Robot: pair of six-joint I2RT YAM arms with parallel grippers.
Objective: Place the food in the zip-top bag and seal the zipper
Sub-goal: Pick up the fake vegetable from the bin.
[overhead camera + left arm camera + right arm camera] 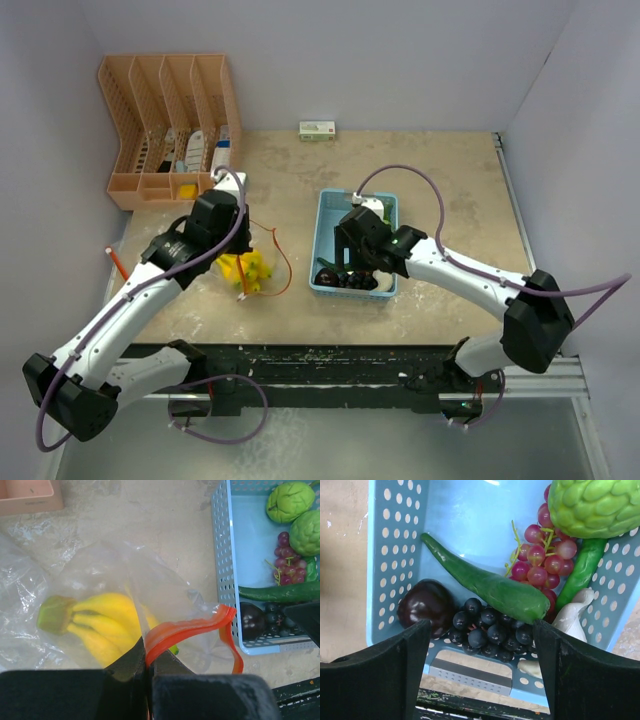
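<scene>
A clear zip-top bag [95, 565] with a red zipper strip [190, 630] lies left of the basket, and a yellow banana bunch [100, 622] is inside it. My left gripper [146, 666] is shut on the zipper rim, and the mouth gapes open toward the basket; it shows in the top view [238, 258] too. My right gripper [480, 645] is open and empty, hovering over the basket's near end above the dark grapes [490, 630]. A long green cucumber [495, 590], red berries [540, 560], a round green fruit [595, 505] and a dark round fruit [425, 607] lie in the basket.
The light-blue basket [325, 205] stands mid-table, and a white piece [572, 615] lies in it at the right wall. An orange desk organizer [165, 120] is at the back left. A small box [317, 130] sits by the back wall. A red pen [117, 263] lies at the left edge.
</scene>
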